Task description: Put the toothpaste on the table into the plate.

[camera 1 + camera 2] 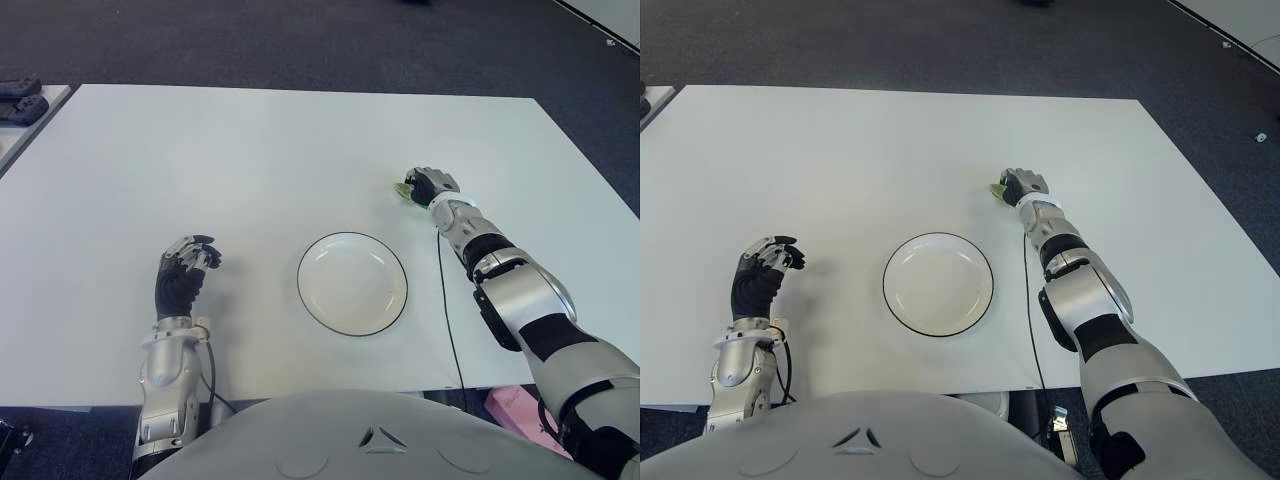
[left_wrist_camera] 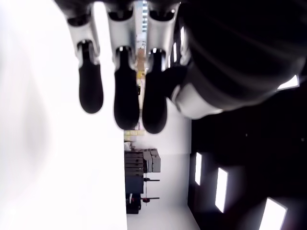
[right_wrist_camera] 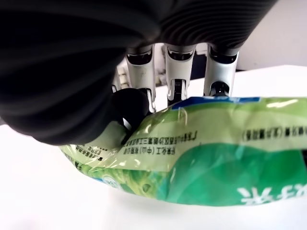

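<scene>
A green toothpaste tube (image 3: 206, 158) lies on the white table (image 1: 250, 160), beyond and to the right of the plate, and only its end (image 1: 402, 189) shows past my right hand. My right hand (image 1: 430, 185) is over it, thumb pressed on the tube and fingers (image 3: 176, 81) curled round its far side. The white plate (image 1: 352, 283) with a thin black rim sits at the table's near middle with nothing in it. Left of the plate, my left hand (image 1: 185, 268) stays idle, fingers loosely bent and holding nothing.
A black cable (image 1: 446, 300) runs from my right forearm down over the table's near edge. Dark objects (image 1: 20, 100) lie on a second surface at the far left. A pink item (image 1: 515, 405) shows below the table at the lower right. Dark carpet surrounds the table.
</scene>
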`<action>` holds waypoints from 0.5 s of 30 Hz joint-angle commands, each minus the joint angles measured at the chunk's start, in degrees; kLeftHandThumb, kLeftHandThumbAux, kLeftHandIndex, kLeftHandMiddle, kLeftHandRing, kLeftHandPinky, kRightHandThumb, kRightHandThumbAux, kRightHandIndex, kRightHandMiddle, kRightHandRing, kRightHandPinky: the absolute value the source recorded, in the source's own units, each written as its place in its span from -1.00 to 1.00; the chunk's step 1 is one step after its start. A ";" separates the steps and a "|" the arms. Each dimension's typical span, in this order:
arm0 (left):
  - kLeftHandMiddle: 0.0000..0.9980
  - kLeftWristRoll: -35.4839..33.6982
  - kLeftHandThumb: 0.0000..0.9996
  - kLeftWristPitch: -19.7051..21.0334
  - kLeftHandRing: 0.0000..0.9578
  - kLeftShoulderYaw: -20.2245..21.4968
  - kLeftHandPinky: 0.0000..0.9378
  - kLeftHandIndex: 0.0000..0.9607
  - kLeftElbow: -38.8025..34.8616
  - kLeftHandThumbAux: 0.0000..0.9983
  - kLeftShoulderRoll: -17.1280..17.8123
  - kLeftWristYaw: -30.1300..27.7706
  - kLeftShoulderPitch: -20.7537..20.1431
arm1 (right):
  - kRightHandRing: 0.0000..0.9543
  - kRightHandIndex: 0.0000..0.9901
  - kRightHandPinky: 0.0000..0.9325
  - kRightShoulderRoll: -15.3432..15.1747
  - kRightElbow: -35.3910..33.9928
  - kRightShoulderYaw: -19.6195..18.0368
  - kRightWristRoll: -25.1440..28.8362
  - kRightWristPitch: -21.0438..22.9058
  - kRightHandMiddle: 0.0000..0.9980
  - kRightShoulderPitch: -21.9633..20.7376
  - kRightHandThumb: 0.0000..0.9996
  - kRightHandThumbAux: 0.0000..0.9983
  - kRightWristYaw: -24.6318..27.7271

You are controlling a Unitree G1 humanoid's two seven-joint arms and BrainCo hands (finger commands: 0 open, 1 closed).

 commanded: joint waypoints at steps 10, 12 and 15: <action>0.13 -0.65 0.41 0.44 0.16 -0.49 0.13 -0.09 1.20 0.44 -0.59 -0.33 -0.83 | 0.76 -0.21 0.67 -7.24 -26.18 0.54 -0.61 -14.75 0.07 6.78 0.70 0.37 -1.12; 0.13 -0.82 0.41 0.46 0.16 -0.45 0.14 -0.09 1.26 0.44 -0.45 -0.60 -0.84 | 0.75 -0.21 0.65 -7.92 -30.34 0.19 -0.11 -15.11 0.07 8.10 0.70 0.37 0.98; 0.13 -1.09 0.41 0.48 0.17 -0.41 0.16 -0.09 1.32 0.44 -0.28 -0.87 -0.78 | 0.74 -0.21 0.63 -8.53 -34.83 -0.47 0.50 -14.86 0.07 9.72 0.70 0.36 3.60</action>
